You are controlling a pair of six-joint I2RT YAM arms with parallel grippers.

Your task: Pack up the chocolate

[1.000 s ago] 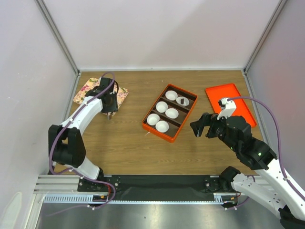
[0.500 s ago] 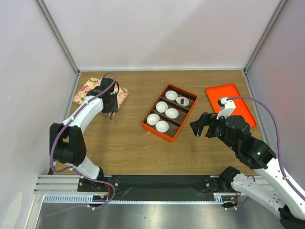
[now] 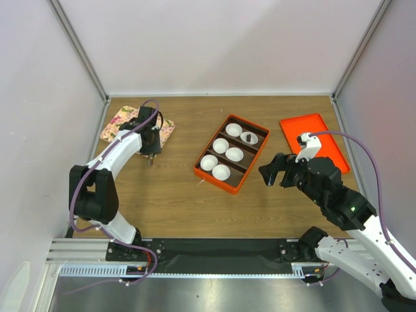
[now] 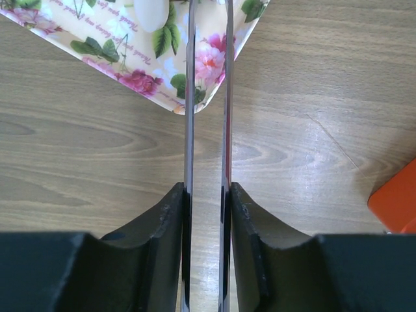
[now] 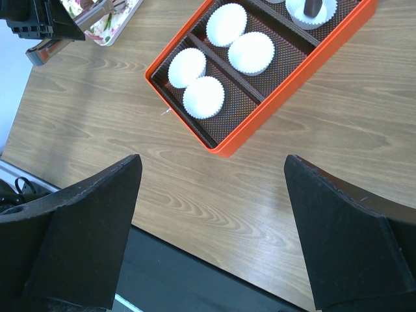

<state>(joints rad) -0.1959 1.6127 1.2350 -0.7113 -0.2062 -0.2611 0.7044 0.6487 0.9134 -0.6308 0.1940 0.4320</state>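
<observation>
At the desk's [image 3: 175,195] far left corner our left claw [image 4: 208,19] has narrowed to a slit over the floral tray [image 4: 130,65] near a pale chocolate [image 4: 151,12], likely a pickup; tips hidden, we cannot tell. Right claw [image 5: 214,195] hangs wide open, empty.

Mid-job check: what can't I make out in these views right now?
- Left end effector: the left wrist view's top edge cuts off its tips, so a grip cannot be confirmed.
- Floral tray: in the top view the left arm covers much of it, hiding its contents.
- Pale piece: cut by the left wrist view's top edge.
- Orange box: the right wrist view's top edge crops its far end and the dark chocolate.
</observation>
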